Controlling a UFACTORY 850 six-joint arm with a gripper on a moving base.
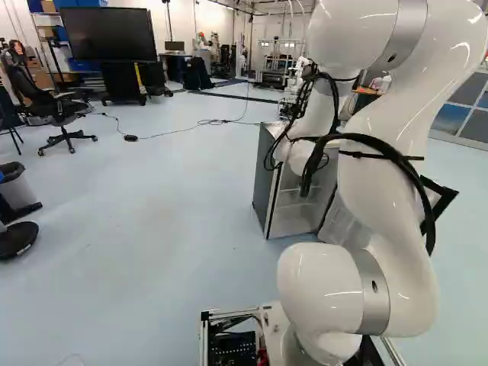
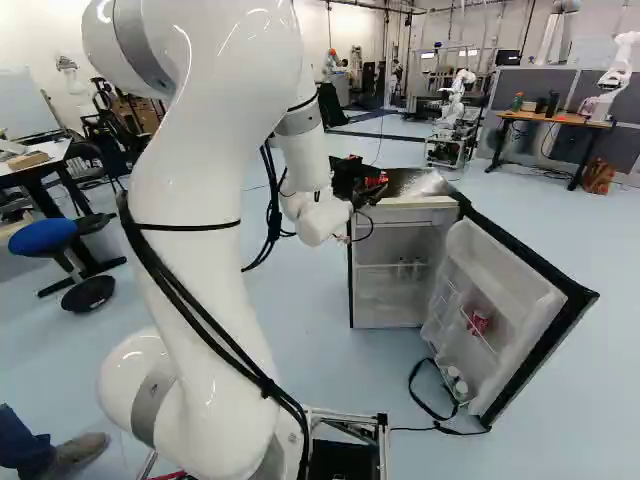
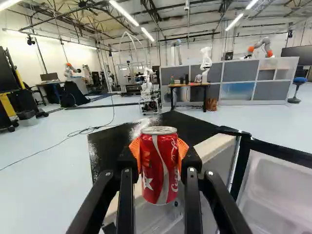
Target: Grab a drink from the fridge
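Our claw (image 2: 372, 182), in the right base view, is near the top of the fridge (image 2: 390, 275); the fridge door (image 2: 530, 325) stands open, holding another can (image 2: 479, 322). In the wrist view, we've got a red soda can (image 3: 160, 168) pinched upright between both orange pads (image 3: 135, 150). In the left base view, our arm (image 1: 396, 145) partly covers the fridge.

Pale blue floor (image 1: 152, 206) carrying an open fridge (image 2: 375, 295), inner shelf holding small bottles (image 2: 408, 268), fridge door (image 2: 510, 275) standing wide, red can (image 2: 478, 321) resting in its rack, white-capped containers (image 2: 459, 387) sitting below, black strap (image 2: 412, 385) lying beside the door.
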